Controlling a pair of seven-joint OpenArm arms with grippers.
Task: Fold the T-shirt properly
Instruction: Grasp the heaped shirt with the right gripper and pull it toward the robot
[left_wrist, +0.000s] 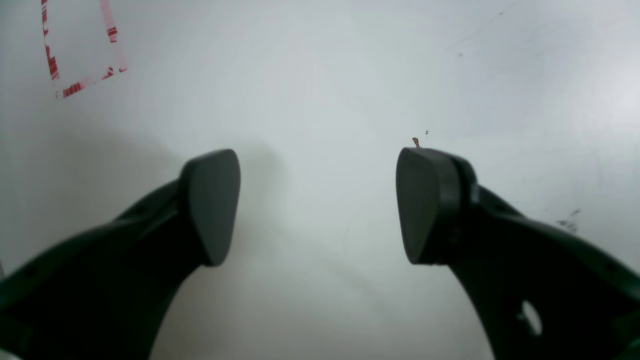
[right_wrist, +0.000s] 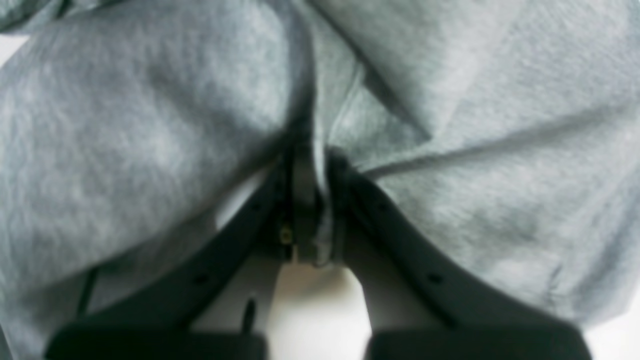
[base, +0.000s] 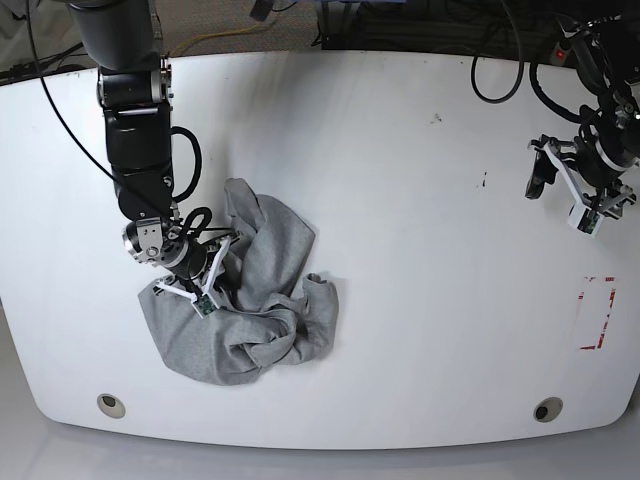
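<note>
The right end effector (right_wrist: 312, 210) pinches a fold of the crumpled T-shirt (base: 250, 300); the left end effector (left_wrist: 317, 205) hangs wide, well apart.

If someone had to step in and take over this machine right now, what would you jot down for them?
Right tool: shut, pinching a fold of the T-shirt.
Left tool: open, holding nothing, above bare table far from the shirt.
T-shirt: crumpled in a heap on the table, on the right arm's side.
Done: only a first grip; no fold shows.
Left: spread the shirt flat, then fold it.
</note>
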